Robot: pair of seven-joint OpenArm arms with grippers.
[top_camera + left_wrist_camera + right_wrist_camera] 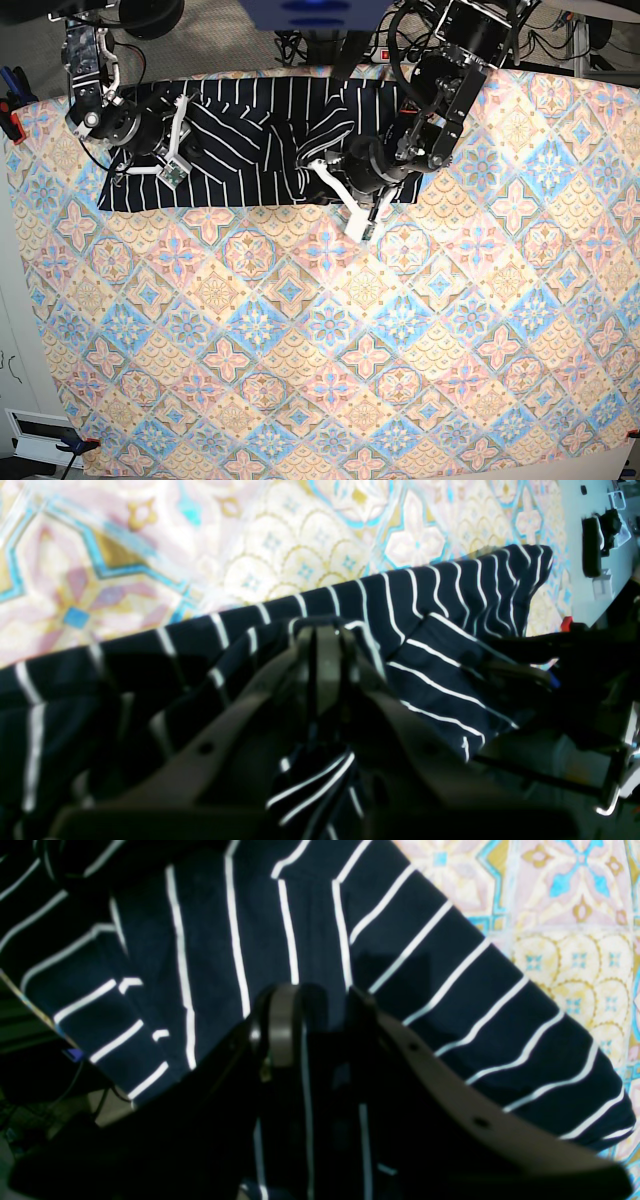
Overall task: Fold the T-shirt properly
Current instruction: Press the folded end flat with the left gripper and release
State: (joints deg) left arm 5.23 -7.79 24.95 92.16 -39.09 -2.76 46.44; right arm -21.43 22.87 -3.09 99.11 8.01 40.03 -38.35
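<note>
There is one T-shirt (250, 140), dark blue with thin white stripes. It lies at the far end of the table, on one big cloth (330, 340) with orange and blue flower tiles. The shirt is not flat. It is bunched up in the middle, with folds that cross each other, and one edge of it hangs past the cloth's far side.

There are two arms, one at each end of the shirt.

The left gripper (325, 635) is at the shirt's near edge, on the right in the base view. In its own camera the two jaws are pressed close together, and striped cloth is pinched between them. More striped cloth hangs down under the jaws. So the left jaws are closed on the T-shirt.

The right gripper (315, 995) is over the other end of the shirt, on the left in the base view. In its own camera its two jaws have a small gap, and dark striped cloth shows through that gap. The cloth lies below the jaws. So the right jaws are part open above the T-shirt.

Both grippers are raised above the table top
</note>
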